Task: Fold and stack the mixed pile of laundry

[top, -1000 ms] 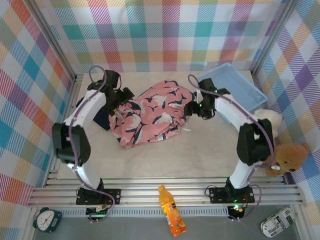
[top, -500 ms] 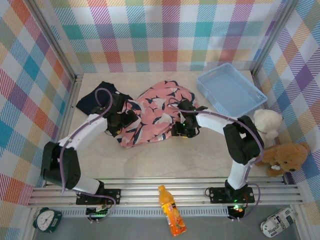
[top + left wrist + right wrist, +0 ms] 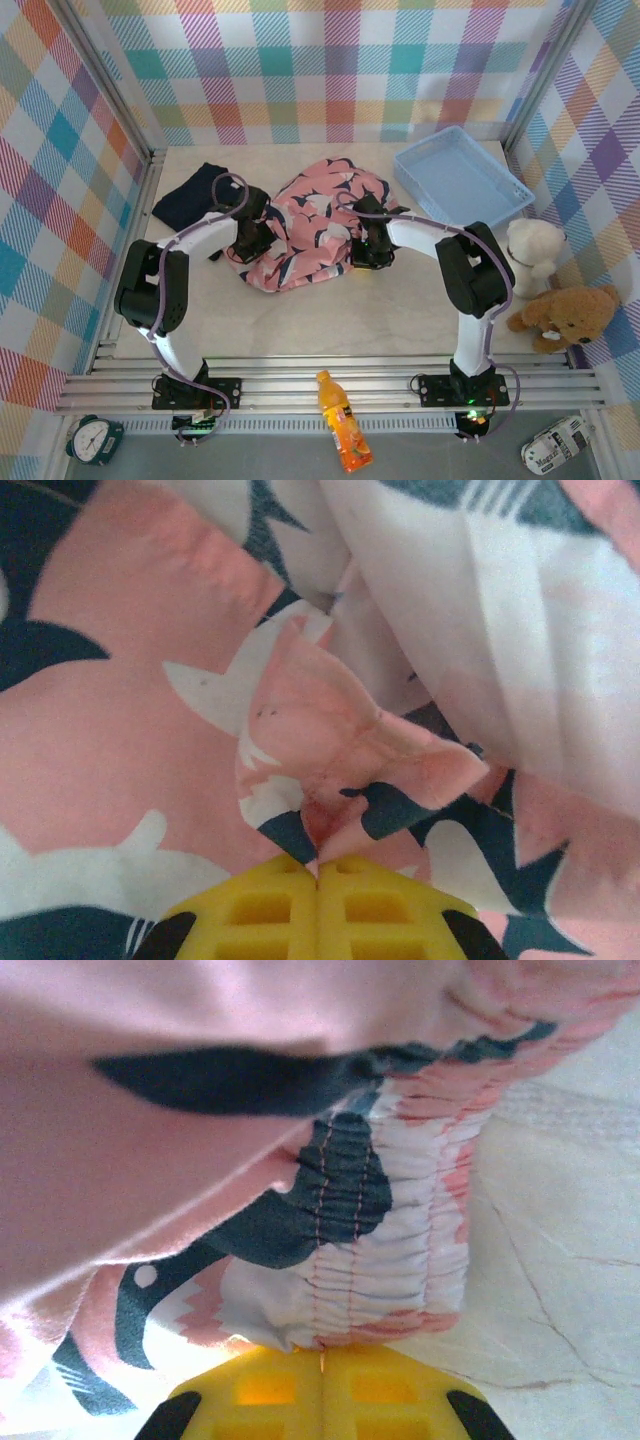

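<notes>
Top external view: left of the blue basket (image 3: 462, 185), the crumpled pink garment (image 3: 310, 225) is gripped by left gripper (image 3: 252, 240) and right gripper (image 3: 364, 251), the navy trousers (image 3: 190, 197) farther left; folding is judged barely begun, with stacking left.

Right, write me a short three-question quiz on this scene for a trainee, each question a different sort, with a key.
1. True or false: the left gripper and the right gripper are both shut on the pink garment.
2. Where do the navy trousers lie? A: in the basket. B: on the table, left of the pink garment. C: under the teddy bears.
3. Which part of the pink garment does the right gripper pinch?

Key: 1 true; 2 B; 3 its gathered elastic band.
</notes>
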`<state>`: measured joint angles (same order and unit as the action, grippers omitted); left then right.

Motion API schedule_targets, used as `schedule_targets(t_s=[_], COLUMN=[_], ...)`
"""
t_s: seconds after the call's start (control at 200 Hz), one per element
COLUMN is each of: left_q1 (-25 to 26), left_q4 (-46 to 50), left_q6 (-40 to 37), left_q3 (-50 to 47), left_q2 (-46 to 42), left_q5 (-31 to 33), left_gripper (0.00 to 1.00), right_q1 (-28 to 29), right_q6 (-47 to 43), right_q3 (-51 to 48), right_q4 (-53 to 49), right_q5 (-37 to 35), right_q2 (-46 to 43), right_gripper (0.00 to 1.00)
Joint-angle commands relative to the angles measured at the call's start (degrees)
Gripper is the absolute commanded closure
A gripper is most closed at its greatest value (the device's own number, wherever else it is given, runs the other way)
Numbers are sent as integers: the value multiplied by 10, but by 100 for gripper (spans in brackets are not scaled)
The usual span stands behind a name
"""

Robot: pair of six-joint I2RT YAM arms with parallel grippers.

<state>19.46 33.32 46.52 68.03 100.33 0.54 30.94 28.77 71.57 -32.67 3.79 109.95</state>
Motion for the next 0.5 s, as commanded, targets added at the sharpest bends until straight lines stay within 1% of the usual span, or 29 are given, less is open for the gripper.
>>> schedule_targets(t_s=[0.0, 0.17, 0.265, 0.35, 0.425, 0.445, 0.495], left_q1=[4, -3, -3, -3, 1, 4, 13], left_q4=[56, 147, 179, 196, 203, 200, 179], left_q6=[0, -26, -34, -28, -7, 3, 29], left_q3=[59, 197, 229, 199, 128, 102, 24], left_q2=[-39, -47, -69, -107, -156, -172, -214], left_q5=[37, 73, 86, 88, 93, 92, 78], left_gripper=[100, 100, 100, 100, 97, 96, 88], right_q1=[-11, -88, -133, -151, -152, -152, -152], right_q6=[-34, -65, -74, -87, -90, -87, -75], right_q3=[10, -2, -17, -43, -67, -77, -108], right_q4=[12, -46, -94, -130, -165, -170, -173], right_q5=[-31, -29, -16, -16, -5, 1, 19], right_q2=[-50, -154, -205, -249, -269, -275, -284], right_gripper=[100, 100, 100, 100, 100, 100, 100])
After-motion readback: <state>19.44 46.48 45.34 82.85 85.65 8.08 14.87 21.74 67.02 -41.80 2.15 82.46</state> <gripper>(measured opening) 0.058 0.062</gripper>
